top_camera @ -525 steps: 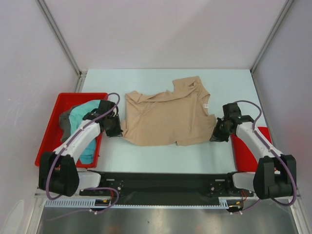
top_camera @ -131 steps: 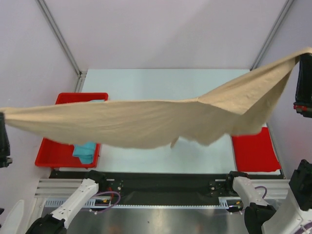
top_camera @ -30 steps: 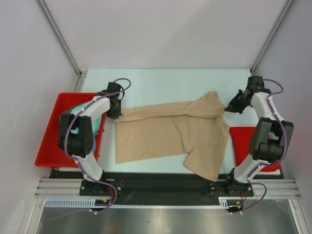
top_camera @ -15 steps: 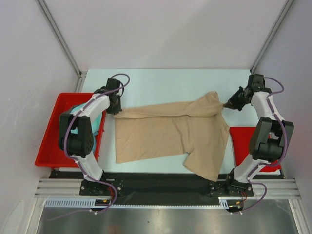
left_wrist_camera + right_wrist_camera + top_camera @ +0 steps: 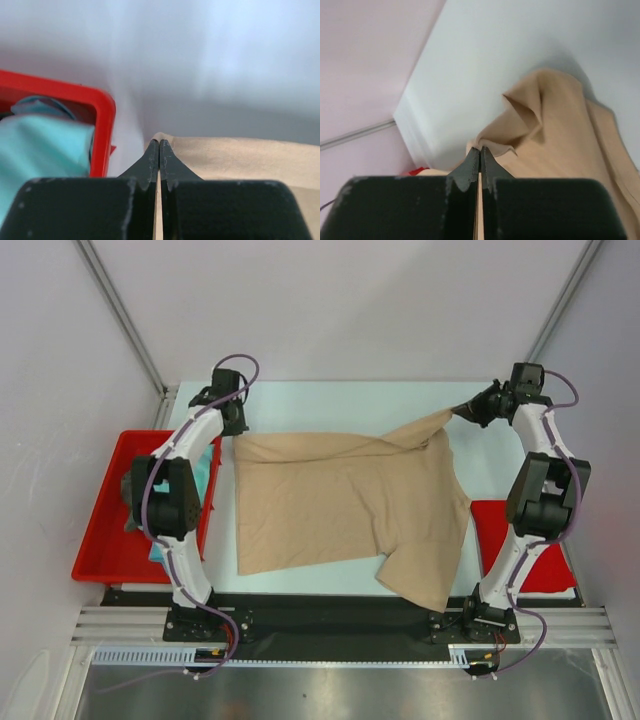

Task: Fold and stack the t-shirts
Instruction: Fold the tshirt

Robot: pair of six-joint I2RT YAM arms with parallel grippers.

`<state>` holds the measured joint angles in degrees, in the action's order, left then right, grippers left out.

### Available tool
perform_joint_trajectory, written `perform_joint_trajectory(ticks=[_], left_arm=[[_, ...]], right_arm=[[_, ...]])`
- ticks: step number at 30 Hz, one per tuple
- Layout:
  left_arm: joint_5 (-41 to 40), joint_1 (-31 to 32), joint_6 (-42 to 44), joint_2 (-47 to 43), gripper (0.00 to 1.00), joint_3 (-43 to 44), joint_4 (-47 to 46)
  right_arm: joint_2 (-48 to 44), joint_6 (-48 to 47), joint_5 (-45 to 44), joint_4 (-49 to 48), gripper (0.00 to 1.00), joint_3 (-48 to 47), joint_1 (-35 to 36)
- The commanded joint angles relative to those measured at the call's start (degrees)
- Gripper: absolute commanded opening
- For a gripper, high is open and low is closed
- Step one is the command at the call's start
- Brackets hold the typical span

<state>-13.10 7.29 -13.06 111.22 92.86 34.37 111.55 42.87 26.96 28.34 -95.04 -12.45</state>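
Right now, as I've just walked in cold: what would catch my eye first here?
A large tan t-shirt lies spread across the middle of the table, its two far corners pinched in the shut left jaws and right jaws. At the left edge, a red tray holds a teal shirt; a red mat lies at the right.

No text, label, brand, number or sign can be read in any of the views. The tan t-shirt shows plain cloth with no print or legible tag, the red tray has no marking that can be made out, and the pale counter is unmarked where it shows. The wrist views are too close and too blurred to show any lettering.
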Motion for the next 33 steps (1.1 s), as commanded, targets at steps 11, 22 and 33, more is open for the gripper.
perform_joint_trajectory(ticks=[11,22,33], left_arm=[[1.9,-3.4,-1.3,9.6,0.0,12.2,-2.1],[2.9,-3.3,-1.1,7.3,0.0,9.0,-1.2],[1.1,-3.1,-0.9,-3.5,0.0,-7.1,-2.1]], right_arm=[[15.1,16.3,8.1,-20.8,0.0,-18.7,1.3],[14.9,13.3,9.9,-15.8,0.0,-19.7,0.8],[2.0,5.4,9.3,-10.4,0.0,-0.4,-2.8]])
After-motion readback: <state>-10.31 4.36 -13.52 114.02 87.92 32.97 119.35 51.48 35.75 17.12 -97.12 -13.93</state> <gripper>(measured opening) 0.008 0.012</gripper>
